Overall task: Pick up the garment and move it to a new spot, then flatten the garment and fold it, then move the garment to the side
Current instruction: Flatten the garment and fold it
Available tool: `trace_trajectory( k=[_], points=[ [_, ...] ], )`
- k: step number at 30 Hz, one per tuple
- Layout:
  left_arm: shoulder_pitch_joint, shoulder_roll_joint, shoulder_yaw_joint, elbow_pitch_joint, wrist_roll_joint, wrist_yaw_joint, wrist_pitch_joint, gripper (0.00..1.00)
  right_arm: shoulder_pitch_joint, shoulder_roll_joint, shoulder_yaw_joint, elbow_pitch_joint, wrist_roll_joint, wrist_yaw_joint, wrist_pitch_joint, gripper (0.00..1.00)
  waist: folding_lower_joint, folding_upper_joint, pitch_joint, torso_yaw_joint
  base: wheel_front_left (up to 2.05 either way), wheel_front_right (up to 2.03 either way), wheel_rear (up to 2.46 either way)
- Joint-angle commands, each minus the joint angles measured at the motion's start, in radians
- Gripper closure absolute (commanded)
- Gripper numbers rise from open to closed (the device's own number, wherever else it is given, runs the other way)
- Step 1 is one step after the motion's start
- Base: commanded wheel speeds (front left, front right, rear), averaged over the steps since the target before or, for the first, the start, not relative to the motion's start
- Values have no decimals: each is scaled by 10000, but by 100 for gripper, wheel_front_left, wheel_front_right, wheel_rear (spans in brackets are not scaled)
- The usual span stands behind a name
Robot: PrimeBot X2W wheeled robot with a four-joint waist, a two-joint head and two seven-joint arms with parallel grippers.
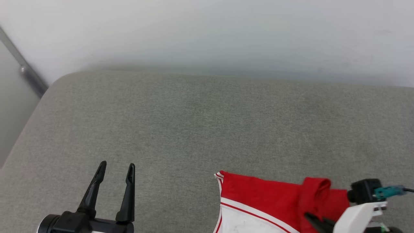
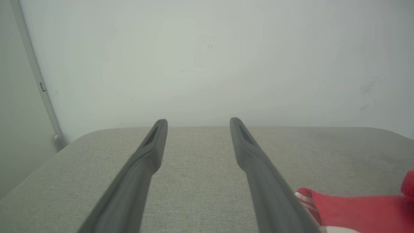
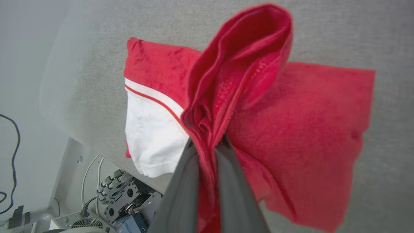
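The garment [image 1: 258,197], a red jersey with a white side panel and striped trim, lies at the near right of the grey cushioned surface [image 1: 207,123]. My right gripper [image 1: 315,219] is shut on a bunched red fold of the garment [image 3: 307,129], and in the right wrist view the pinched cloth rises between the two dark fingers [image 3: 181,191]. The rest of the jersey hangs and drapes around them. My left gripper [image 1: 117,169] stands open at the lower left, empty, well apart from the garment [image 2: 355,207], whose striped corner shows at the left wrist view's lower right.
A pale wall [image 1: 207,32] rises behind the cushioned surface. A metal rail [image 1: 22,69] runs down the far left. Below the surface's near edge the robot's base with cables and a fan [image 3: 106,200] shows.
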Motion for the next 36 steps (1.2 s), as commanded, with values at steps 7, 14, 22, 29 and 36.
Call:
trace_trajectory(
  k=[7,14,22,29,36],
  points=[
    [116,89,-1,-3,-48,-6,-24,0,-227,753,1154,-6,431,-8,177,100,0,-1,-125,414,0,0,0],
    [52,132,-42,4,-46,-7,-24,0,-799,847,1924,1002,1065,-8,-596,100,0,-1,-77,678,0,0,0],
    [-116,151,-96,43,-60,-5,-24,0,-1599,845,2853,2561,787,-6,-1442,0,0,-1,44,865,0,0,0],
    [12,123,-1,98,-40,-6,-24,0,-2047,836,3587,2493,1167,-6,-1787,0,0,-1,-21,662,0,0,0],
    [-38,140,-41,80,-83,-7,-24,0,-3205,647,2803,2125,-661,-6,-2419,0,0,-1,-69,178,0,0,0]
  ],
)
